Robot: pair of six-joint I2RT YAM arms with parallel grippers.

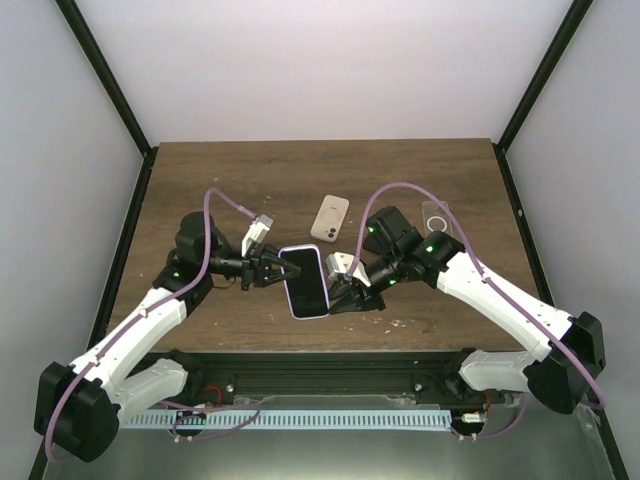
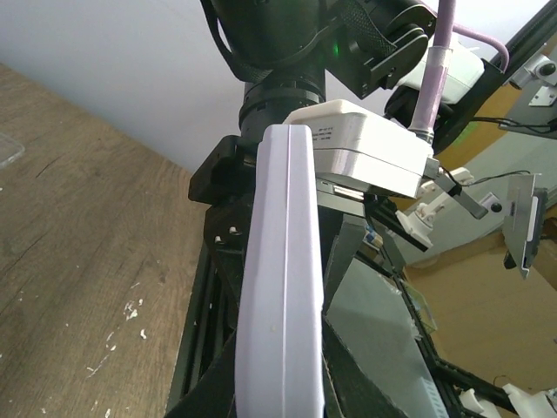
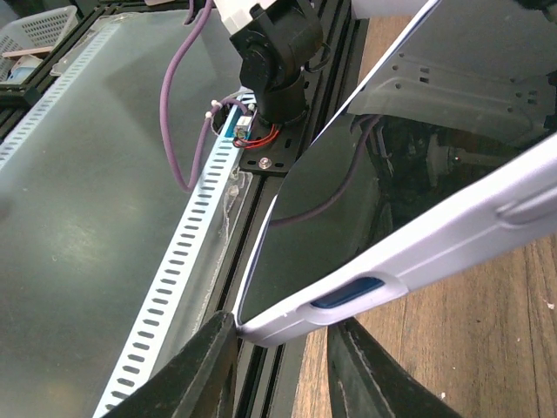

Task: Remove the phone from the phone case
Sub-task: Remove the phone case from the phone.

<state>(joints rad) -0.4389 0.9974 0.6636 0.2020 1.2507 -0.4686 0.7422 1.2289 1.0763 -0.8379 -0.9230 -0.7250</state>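
Observation:
A phone with a dark screen (image 1: 305, 278) sits in a lavender case (image 1: 308, 314) and is held above the table between both arms. My left gripper (image 1: 271, 268) is shut on the case's left long edge. In the left wrist view the case edge (image 2: 283, 287) runs up between the dark fingers (image 2: 196, 387). My right gripper (image 1: 341, 286) is closing on the case's right lower corner. In the right wrist view the screen (image 3: 348, 200) and case rim (image 3: 409, 279) lie across the gripper (image 3: 283, 353), with the fingers (image 3: 204, 370) on either side of the corner.
A second, beige phone (image 1: 330, 218) lies face down on the wooden table (image 1: 200, 190) behind the held one. A clear case (image 1: 438, 216) lies at the back right. The black frame rail (image 1: 320, 360) runs along the near edge.

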